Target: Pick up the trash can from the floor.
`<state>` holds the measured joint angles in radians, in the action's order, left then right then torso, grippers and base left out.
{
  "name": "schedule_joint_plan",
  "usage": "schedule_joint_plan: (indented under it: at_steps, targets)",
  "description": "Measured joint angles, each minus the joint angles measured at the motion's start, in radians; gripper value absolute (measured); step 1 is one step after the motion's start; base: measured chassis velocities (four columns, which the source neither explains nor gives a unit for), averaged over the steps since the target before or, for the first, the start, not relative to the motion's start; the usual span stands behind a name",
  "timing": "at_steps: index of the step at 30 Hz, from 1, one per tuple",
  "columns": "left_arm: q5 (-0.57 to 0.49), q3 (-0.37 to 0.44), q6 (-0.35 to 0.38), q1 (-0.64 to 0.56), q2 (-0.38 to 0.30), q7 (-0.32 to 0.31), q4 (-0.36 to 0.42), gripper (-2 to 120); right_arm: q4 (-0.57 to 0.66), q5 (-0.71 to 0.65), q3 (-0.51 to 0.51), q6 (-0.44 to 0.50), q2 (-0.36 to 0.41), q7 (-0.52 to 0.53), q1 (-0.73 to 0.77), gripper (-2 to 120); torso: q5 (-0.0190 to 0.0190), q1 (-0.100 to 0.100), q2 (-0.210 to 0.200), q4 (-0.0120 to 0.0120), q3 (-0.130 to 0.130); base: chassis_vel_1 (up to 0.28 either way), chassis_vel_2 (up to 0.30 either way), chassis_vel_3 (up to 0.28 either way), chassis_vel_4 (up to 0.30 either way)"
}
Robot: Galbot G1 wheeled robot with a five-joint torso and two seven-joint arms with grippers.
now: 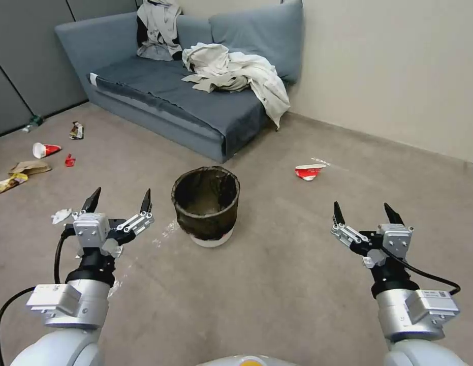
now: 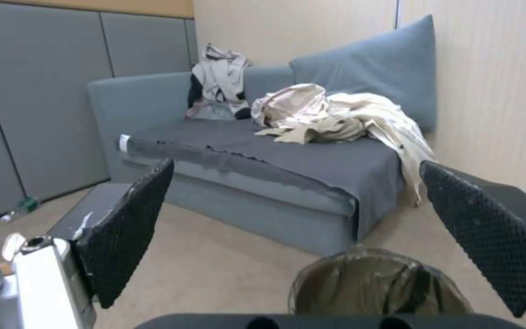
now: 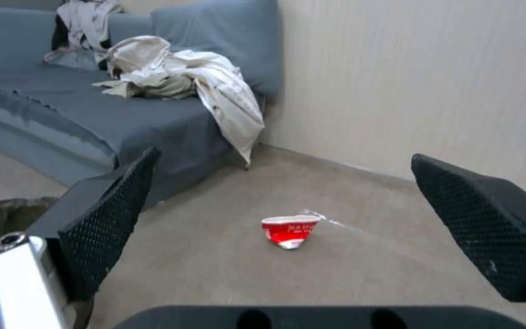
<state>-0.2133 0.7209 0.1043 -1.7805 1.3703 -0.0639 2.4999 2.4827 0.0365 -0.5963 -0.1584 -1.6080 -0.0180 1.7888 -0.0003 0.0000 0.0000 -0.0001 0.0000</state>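
The trash can [image 1: 206, 206], a small round white bin lined with a dark bag folded over its rim, stands upright on the carpeted floor [image 1: 277, 284] in front of the sofa. My left gripper [image 1: 120, 199] hovers open to the can's left, a short gap away, nothing between its fingers. In the left wrist view the can's bagged rim [image 2: 376, 285] shows between the open fingers [image 2: 132, 224]. On the far right my right gripper [image 1: 363, 212] is open and empty, well clear of the can. The can's edge [image 3: 4, 219] appears in the right wrist view.
A grey sofa [image 1: 195, 96] with heaped clothes [image 1: 236, 71] stands behind the can. A crushed red-and-white cup [image 1: 308, 171] lies to the can's right near the wall. More litter [image 1: 43, 152] is scattered at the left. A small white scrap [image 1: 61, 215] lies by the left gripper.
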Motion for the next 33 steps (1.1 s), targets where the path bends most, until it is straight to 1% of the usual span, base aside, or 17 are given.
schedule_joint_plan:
  at_steps: [3, 5, 11, 19, 20, 21, 23, 24, 26, 27, 28, 30, 33]
  targets:
    - [-0.003, 0.0, 0.001, 0.0, 0.0, -0.001, -0.002, 100, -0.002, 0.0, 0.002, 0.004, 0.0, 0.008, 0.0, 100, 0.0005, 0.0, 0.0, 0.0, 0.0, -0.129, 0.147, 0.138, -0.135]
    - [-0.033, 0.006, 0.019, 0.005, -0.006, -0.01, -0.007, 100, -0.005, -0.001, 0.006, 0.01, 0.0, 0.02, 0.0, 100, 0.0003, 0.0, 0.0, 0.0002, 0.0, -0.105, 0.109, 0.098, -0.115]
    - [-0.068, 0.026, 0.044, 0.018, -0.028, -0.017, -0.027, 100, -0.009, -0.007, 0.003, 0.011, 0.004, 0.027, 0.0, 100, 0.0003, 0.0, 0.0, -0.0001, 0.0, -0.043, 0.045, 0.035, -0.045]
    - [-0.183, 0.038, 0.118, 0.066, -0.094, -0.036, -0.087, 100, -0.038, -0.01, 0.005, 0.005, 0.031, 0.035, -0.006, 100, 0.0003, 0.0, 0.0, 0.0001, 0.0, 0.0, 0.0, 0.0, 0.0]
    - [-0.209, 0.038, 0.13, 0.079, -0.11, -0.041, -0.104, 100, -0.043, -0.015, 0.005, -0.003, 0.04, 0.036, -0.006, 100, 0.0002, 0.0, 0.0, 0.0001, 0.0, 0.0, 0.0, 0.0, 0.0]
    - [-0.209, 0.038, 0.13, 0.079, -0.11, -0.041, -0.104, 100, -0.043, -0.015, 0.005, -0.003, 0.04, 0.036, -0.006, 100, 0.0002, 0.0, 0.0, 0.0001, 0.0, 0.0, 0.0, 0.0, 0.0]
    - [-0.25, 0.039, 0.15, 0.108, -0.137, -0.049, -0.143, 100, -0.052, -0.021, 0.005, -0.014, 0.053, 0.037, -0.006, 100, 0.0002, 0.0, 0.0, 0.0, 0.0, 0.0, 0.0, 0.0, 0.0]
    - [-0.25, 0.039, 0.15, 0.108, -0.137, -0.049, -0.143, 100, -0.052, -0.021, 0.005, -0.014, 0.053, 0.037, -0.006, 100, 0.0002, 0.0, 0.0, 0.0, 0.0, 0.0, 0.0, 0.0, 0.0]
    - [-0.284, 0.032, 0.174, 0.153, -0.164, -0.059, -0.19, 100, -0.064, -0.023, 0.006, -0.023, 0.066, 0.037, -0.008, 100, 0.0002, 0.0, 0.0, 0.0002, 0.0, 0.0, 0.0, 0.0, 0.0]
    - [-0.287, 0.031, 0.177, 0.157, -0.166, -0.06, -0.194, 100, -0.066, -0.023, 0.006, -0.024, 0.068, 0.037, -0.008, 100, 0.0002, 0.0, 0.0, 0.0, 0.0, 0.0, 0.0, 0.0, 0.0]
    - [-0.324, 0.015, 0.212, 0.207, -0.189, -0.085, -0.233, 100, -0.084, -0.023, 0.009, -0.029, 0.086, 0.036, -0.011, 100, 0.0001, 0.0, 0.0, 0.0001, 0.0, 0.0, 0.0, 0.0, 0.0]
    - [-0.326, 0.014, 0.214, 0.21, -0.19, -0.086, -0.235, 100, -0.086, -0.023, 0.009, -0.029, 0.088, 0.036, -0.011, 100, 0.0001, 0.0, 0.0, 0.0, 0.0, 0.0, 0.0, 0.0, 0.0]
    - [-0.423, -0.019, 0.297, 0.298, -0.227, -0.138, -0.285, 100, -0.125, -0.021, 0.023, -0.034, 0.116, 0.033, -0.033, 100, 0.0003, 0.0, 0.0, -0.0003, 0.0, 0.0, 0.0, 0.0, 0.0]
